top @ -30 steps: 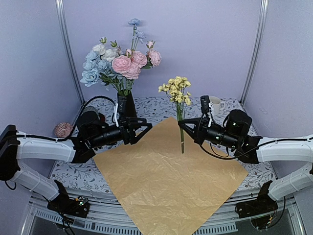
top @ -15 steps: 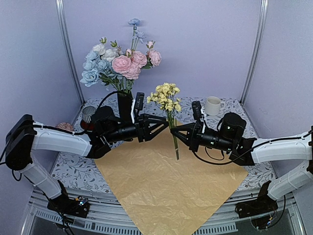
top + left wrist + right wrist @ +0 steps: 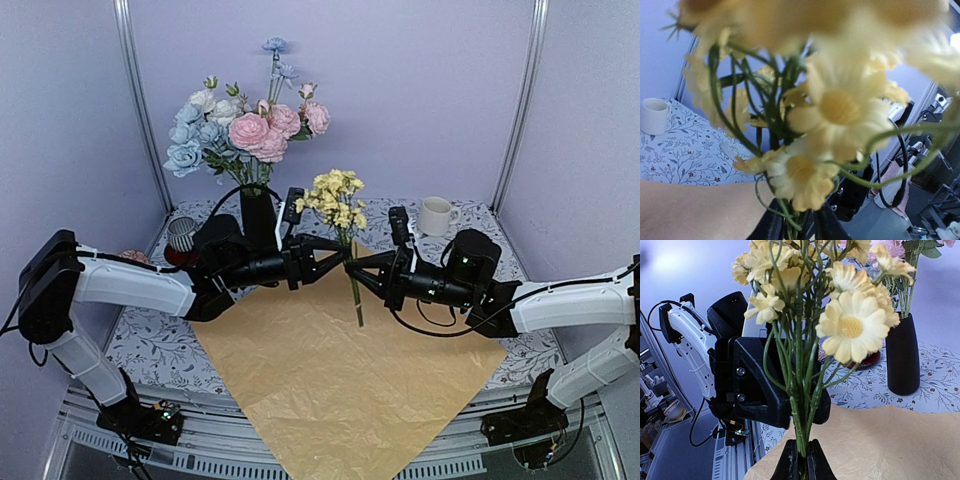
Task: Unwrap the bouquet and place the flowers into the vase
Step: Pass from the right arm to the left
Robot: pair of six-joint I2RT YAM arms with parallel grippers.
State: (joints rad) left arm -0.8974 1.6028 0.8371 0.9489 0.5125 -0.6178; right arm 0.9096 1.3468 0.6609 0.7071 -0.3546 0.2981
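Observation:
The bouquet is undone and its tan paper [image 3: 340, 380] lies spread flat on the table. Pink, white and blue flowers [image 3: 250, 130] stand in the black vase [image 3: 258, 215] at the back left. A sprig of yellow flowers [image 3: 335, 198] is held upright over the paper's far corner. My right gripper [image 3: 352, 270] is shut on its green stems [image 3: 801, 420], low down. My left gripper [image 3: 338, 256] comes in from the left and pinches the same stems just above, its black fingers [image 3: 760, 390] on either side. Blurred yellow blooms [image 3: 835, 107] fill the left wrist view.
A white mug [image 3: 434, 215] stands at the back right on the flower-print cloth. A small striped object on a red base [image 3: 181, 235] sits left of the vase. Purple walls and metal posts close in the back and sides.
My right gripper carried the yellow sprig left toward the middle. My left arm reached right to meet it, and its jaws closed around the stems.

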